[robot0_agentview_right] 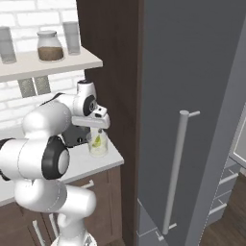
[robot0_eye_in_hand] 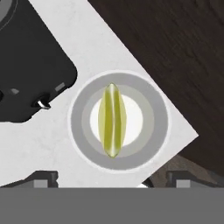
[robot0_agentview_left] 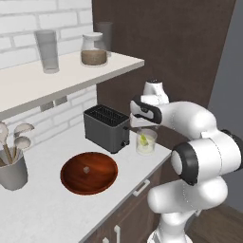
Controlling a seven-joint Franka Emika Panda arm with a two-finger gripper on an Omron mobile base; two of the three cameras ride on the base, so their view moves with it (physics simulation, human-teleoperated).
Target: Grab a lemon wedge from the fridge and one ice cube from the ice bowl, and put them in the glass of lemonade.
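hand view looks straight down into the glass of lemonade (robot0_eye_in_hand: 118,121), which stands near the counter's (robot0_agentview_left: 42,209) front right corner, just beside the toaster (robot0_agentview_left: 107,127). the lemon wedge (robot0_eye_in_hand: 112,120) lies inside it, so that half looks done. the gripper (robot0_eye_in_hand: 109,177) hangs above the glass with its fingers spread wide and nothing between them. the ice cube (robot0_agentview_left: 86,169) sits in the ice bowl (robot0_agentview_left: 89,172) toward the counter's front edge; fetching it is what remains. the fridge (robot0_agentview_right: 192,96) is open.
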